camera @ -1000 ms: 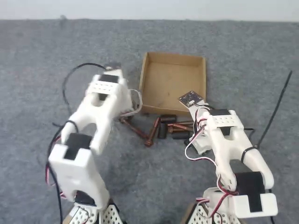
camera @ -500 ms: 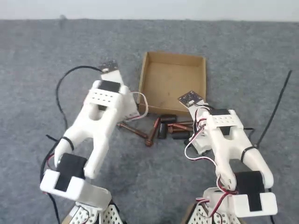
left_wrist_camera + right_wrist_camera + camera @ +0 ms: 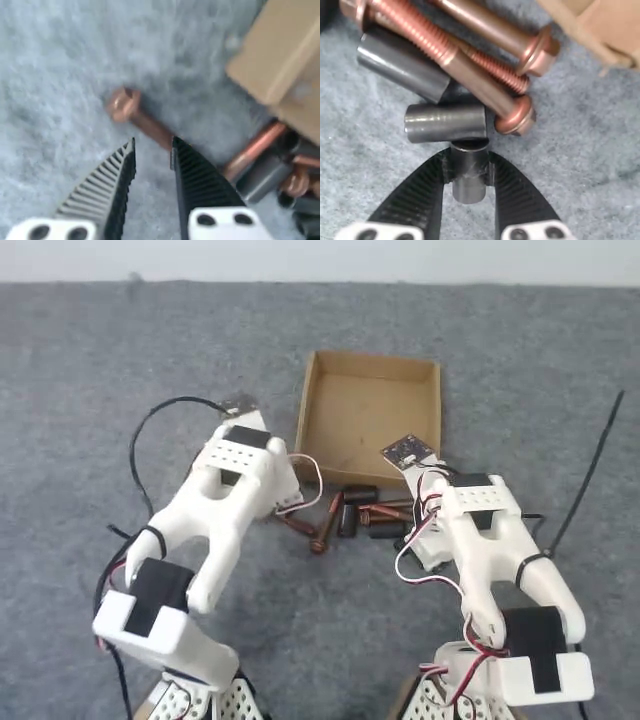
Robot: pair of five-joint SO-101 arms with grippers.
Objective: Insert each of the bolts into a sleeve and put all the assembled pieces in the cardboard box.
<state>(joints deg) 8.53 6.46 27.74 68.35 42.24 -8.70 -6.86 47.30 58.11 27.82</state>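
In the left wrist view my left gripper [image 3: 152, 150] is open, its tips just short of a copper bolt [image 3: 135, 116] lying alone on the grey carpet, with nothing between the fingers. My right gripper [image 3: 468, 167] is shut on a dark steel sleeve [image 3: 468, 180] at the near edge of the pile. Another sleeve [image 3: 445, 122] lies crosswise right in front of it, with several copper bolts [image 3: 450, 55] beyond it. From above, the pile of bolts and sleeves [image 3: 355, 512] sits just in front of the cardboard box [image 3: 312, 400], between the left arm [image 3: 235, 485] and the right arm [image 3: 475, 515].
The cardboard box wall [image 3: 285, 60] stands close beside the lone bolt. Its corner [image 3: 600, 25] also borders the pile on the right arm's side. A black cable [image 3: 150, 430] loops left of the left arm. Open carpet [image 3: 90, 370] surrounds everything.
The left arm has changed its pose, and its wrist has come nearer the lone bolt and the pile. The right arm has stayed still.
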